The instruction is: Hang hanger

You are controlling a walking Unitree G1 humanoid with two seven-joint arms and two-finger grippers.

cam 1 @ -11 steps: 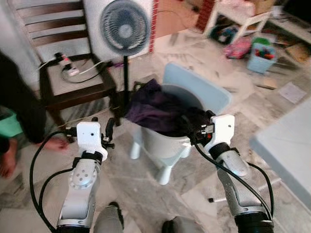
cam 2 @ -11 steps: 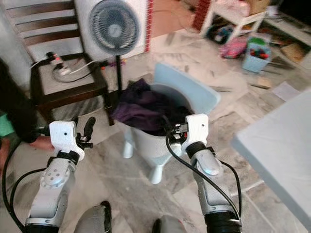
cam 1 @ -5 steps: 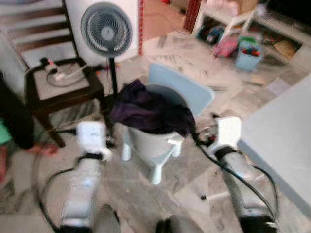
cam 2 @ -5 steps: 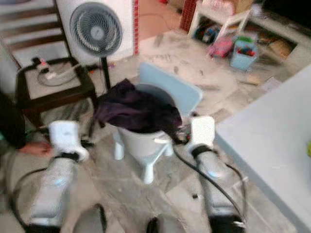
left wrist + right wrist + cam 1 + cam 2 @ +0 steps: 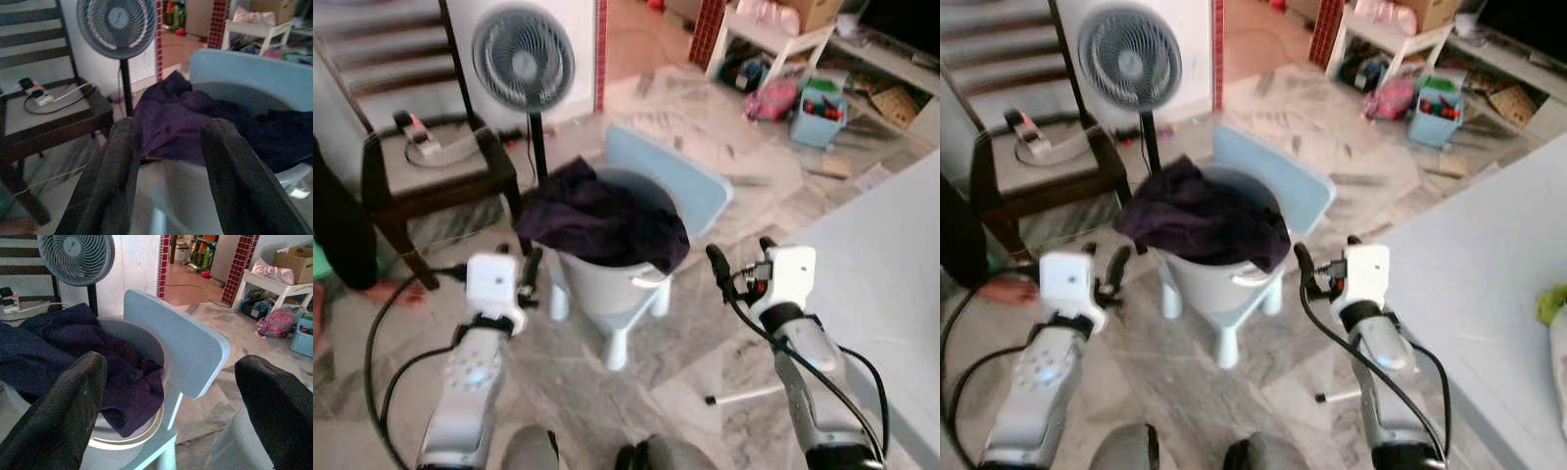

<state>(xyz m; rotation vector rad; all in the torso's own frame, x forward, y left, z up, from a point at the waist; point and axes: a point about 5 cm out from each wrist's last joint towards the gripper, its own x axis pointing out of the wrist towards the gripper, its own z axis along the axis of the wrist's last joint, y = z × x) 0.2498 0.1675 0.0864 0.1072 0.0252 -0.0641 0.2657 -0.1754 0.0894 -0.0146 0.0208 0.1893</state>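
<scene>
A dark purple garment lies heaped in a grey bucket on a small light-blue chair just ahead of me on the floor. My left gripper is held up left of the chair, open, with nothing between its fingers. The garment lies beyond them. My right gripper is raised to the right of the chair, apart from it. It is open wide and empty, with the chair back seen between its fingers. I cannot make out a hanger for certain.
A standing fan and a dark wooden chair with a power strip stand behind on the left. A person's leg is at the far left. A grey table fills the right. A white rod lies on the floor.
The camera has shifted, bringing more of the table into view. My right gripper, earlier at the bucket's rim against the garment, now stands apart to its right.
</scene>
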